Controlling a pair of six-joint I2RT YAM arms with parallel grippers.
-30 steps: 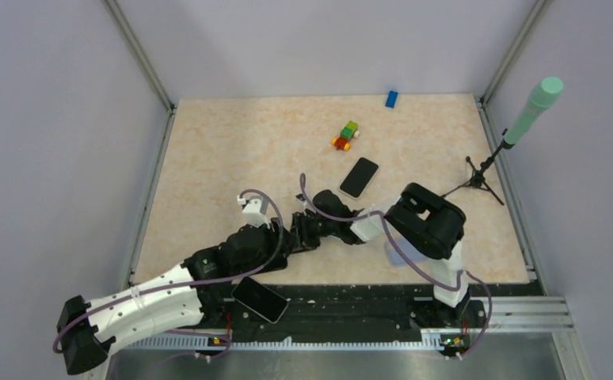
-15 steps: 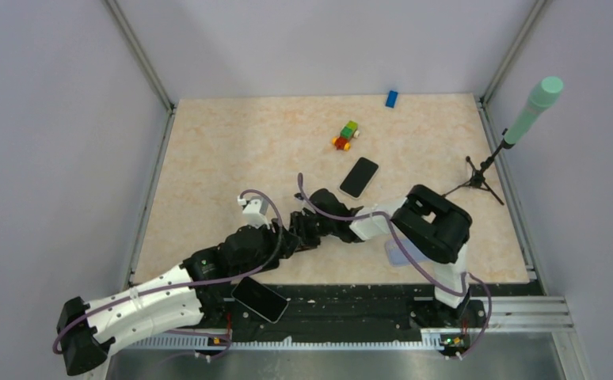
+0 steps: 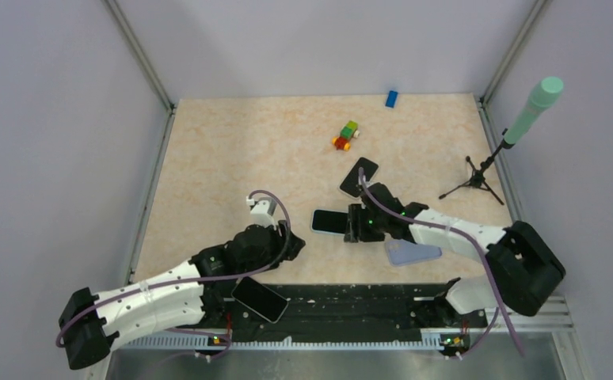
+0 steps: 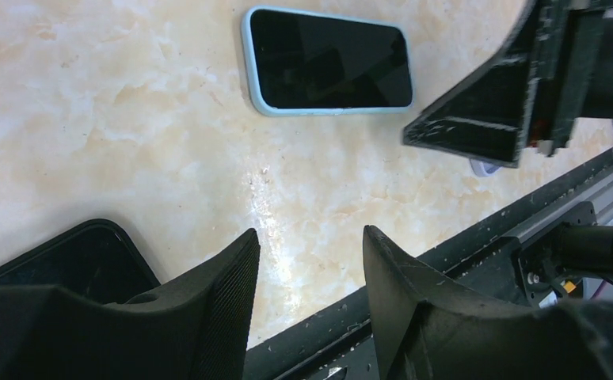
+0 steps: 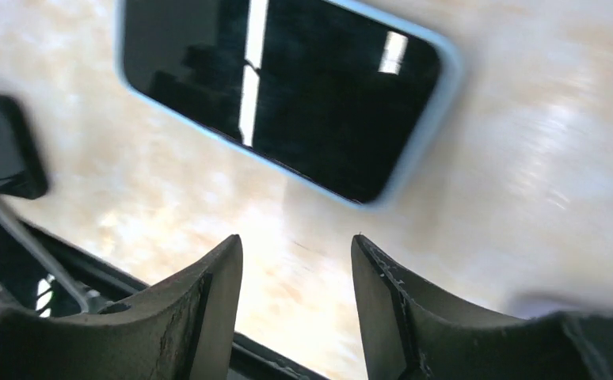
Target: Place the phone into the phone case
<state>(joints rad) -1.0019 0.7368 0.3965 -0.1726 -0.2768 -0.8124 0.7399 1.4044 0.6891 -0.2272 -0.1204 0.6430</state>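
The left gripper point(image 4: 311, 237), at eight o'clock of the phone point(image 3: 329, 222), stands half open and holds nothing; the phone lies flat, screen up, near the front middle of the table point(image 3: 232, 158), with a pale blue frame point(image 4: 247, 47) rimming it all round; the right gripper point(image 5: 297, 241), just beside it at three o'clock, is likewise parted and empty. The seating step has yet to begin; the next move, I judge, calls for the right gripper to get the empty case.

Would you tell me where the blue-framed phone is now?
In the top view, the blue-framed phone lies flat just left of the right gripper, with the black phone farther back to its right.
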